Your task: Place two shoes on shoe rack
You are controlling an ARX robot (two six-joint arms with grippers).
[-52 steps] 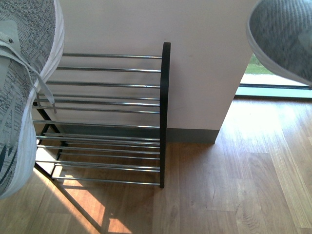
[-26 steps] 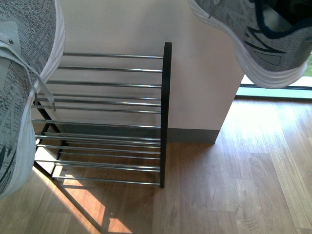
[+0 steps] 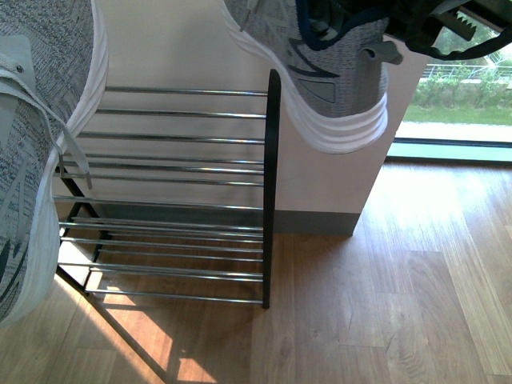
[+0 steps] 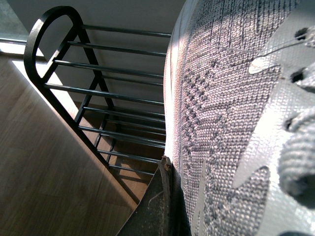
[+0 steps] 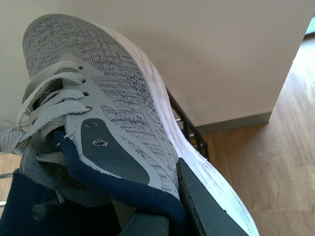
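Two grey knit sneakers with white soles hang in the air. One sneaker fills the left edge of the front view, beside the shoe rack. My left gripper is shut on it; the knit upper fills the right half of the left wrist view. The other sneaker hangs at the top centre, above the rack's right black upright. My right gripper is shut on its collar and side; the gripper body shows at the top right. The pale blue slides are out of view.
The rack stands against a white wall with a grey skirting, on a wooden floor. The wall ends in a corner at the right, with a window beyond it. Sunlight falls across the floor under the rack.
The right sneaker has swung left from the top right corner to above the rack's right upright, with the gripper now showing. The left sneaker has not moved.
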